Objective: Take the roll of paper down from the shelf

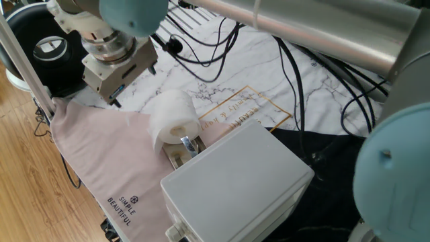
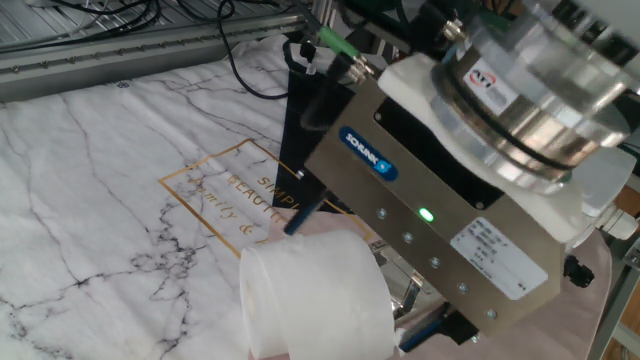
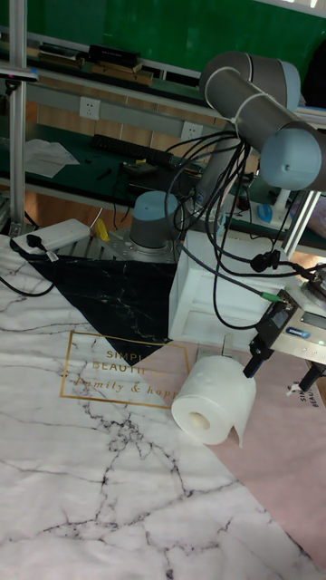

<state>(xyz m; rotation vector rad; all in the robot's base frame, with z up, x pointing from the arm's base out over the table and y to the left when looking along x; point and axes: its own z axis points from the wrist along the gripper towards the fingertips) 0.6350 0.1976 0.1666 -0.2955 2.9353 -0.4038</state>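
Note:
The white roll of paper lies on its side on the shelf, a small chrome plate that pokes out beneath it against the grey box. The roll fills the lower middle of the other fixed view, with the shelf's shiny metal just behind it. In the tall view the roll's hollow core faces the camera. My gripper hangs open to the roll's upper left, apart from it. Nothing is between its fingers. In the tall view the gripper sits at the roll's right.
A large pale grey box stands right behind the shelf. A pink cloth and a marble-print mat cover the table, with a black cloth further back. Black cables trail from the arm. The table edge and wooden floor lie left.

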